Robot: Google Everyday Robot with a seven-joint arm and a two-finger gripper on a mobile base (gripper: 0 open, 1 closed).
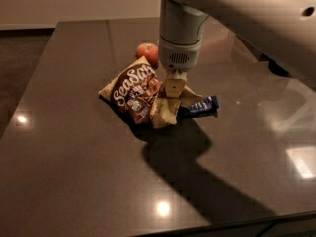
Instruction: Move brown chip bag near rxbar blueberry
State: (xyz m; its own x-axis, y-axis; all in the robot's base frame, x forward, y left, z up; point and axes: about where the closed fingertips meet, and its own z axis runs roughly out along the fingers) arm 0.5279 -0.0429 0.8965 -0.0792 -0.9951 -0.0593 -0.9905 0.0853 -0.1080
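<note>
Three loose items sit on the dark tabletop [74, 172], with the robot arm [180, 28] coming down over the middle. Biggest is the brown chip bag [136, 93]: mid-table, lying tilted, its right edge bunched up. You should expect it to be light, crinkly and slick, with fragile chips inside, so don't squeeze the body; hold the flat sealed edge. The gripper [175, 87] is on that cream-yellow right edge, fingers opening and, by my read, releasing the film. The red apple [147, 53] is just behind the bag and could roll if nudged. The rxbar blueberry [202, 106] lies flat, touching the bag's right edge.
</note>
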